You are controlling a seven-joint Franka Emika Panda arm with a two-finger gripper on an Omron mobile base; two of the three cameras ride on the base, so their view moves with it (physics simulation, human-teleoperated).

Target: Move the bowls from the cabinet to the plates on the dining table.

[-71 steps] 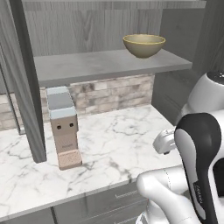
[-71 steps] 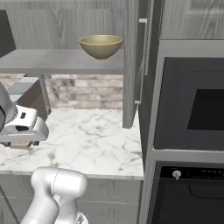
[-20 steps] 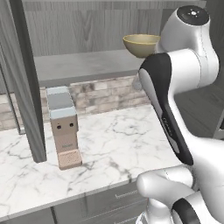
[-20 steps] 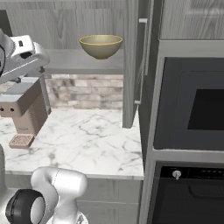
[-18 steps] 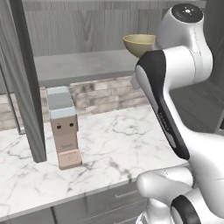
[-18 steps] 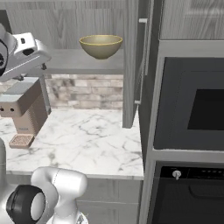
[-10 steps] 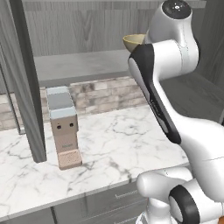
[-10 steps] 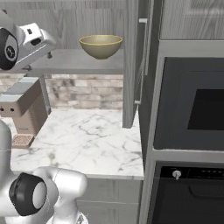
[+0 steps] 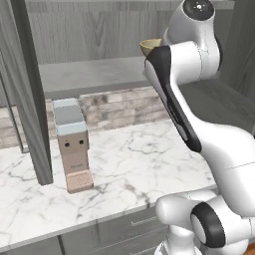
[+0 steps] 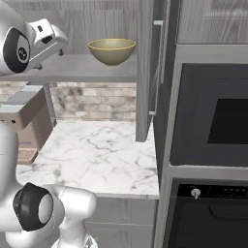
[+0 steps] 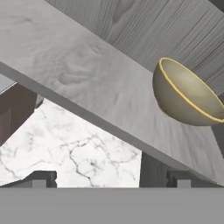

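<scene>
No text, label, brand, number or sign can be read in these pictures. The coffee machine (image 9: 72,144) on the counter (image 9: 129,164) carries a faint mark beneath its two round dots, too small and blurred to make out. The oven (image 10: 213,126) front and its knob (image 10: 195,193) show no legible marking.

A kitchen: built-in oven (image 10: 213,116), marble counter (image 9: 144,159), brick backsplash (image 9: 124,107), coffee machine (image 9: 72,144).
</scene>
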